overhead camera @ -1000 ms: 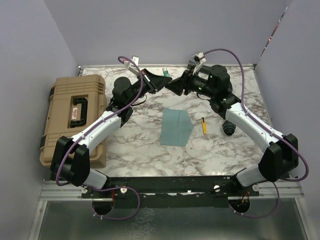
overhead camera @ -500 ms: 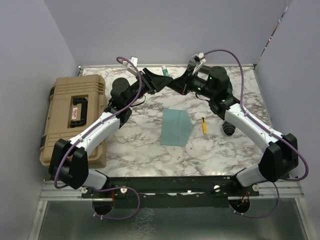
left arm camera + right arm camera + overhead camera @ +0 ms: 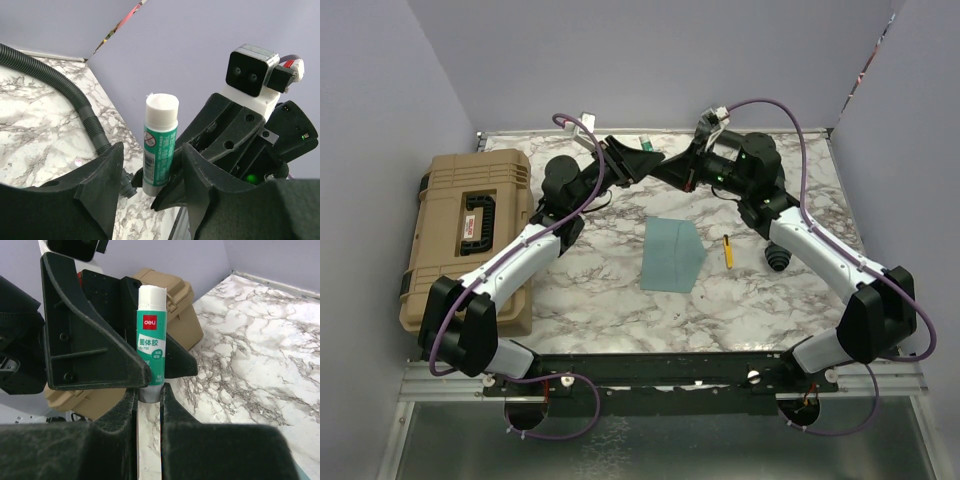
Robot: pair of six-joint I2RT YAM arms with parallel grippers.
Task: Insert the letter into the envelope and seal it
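Observation:
The teal envelope (image 3: 672, 253) lies flat in the middle of the marble table (image 3: 600, 290). The tan letter is not in view. Both grippers meet above the back of the table. My right gripper (image 3: 148, 392) is shut on the base of an upright green and white glue stick (image 3: 151, 345). My left gripper (image 3: 152, 155) is open, its fingers (image 3: 100, 185) standing either side of the glue stick (image 3: 160, 145) with a gap. In the top view the left gripper (image 3: 642, 160) and right gripper (image 3: 665, 172) meet at the stick (image 3: 646, 140).
A tan hard case (image 3: 470, 235) lies at the table's left edge. A small yellow stick (image 3: 727, 250) and a black ribbed object (image 3: 778, 257) lie right of the envelope. Purple walls close the back and sides.
My right gripper has edged left and closed on the glue stick. The glue stick and the envelope have stayed where they were.

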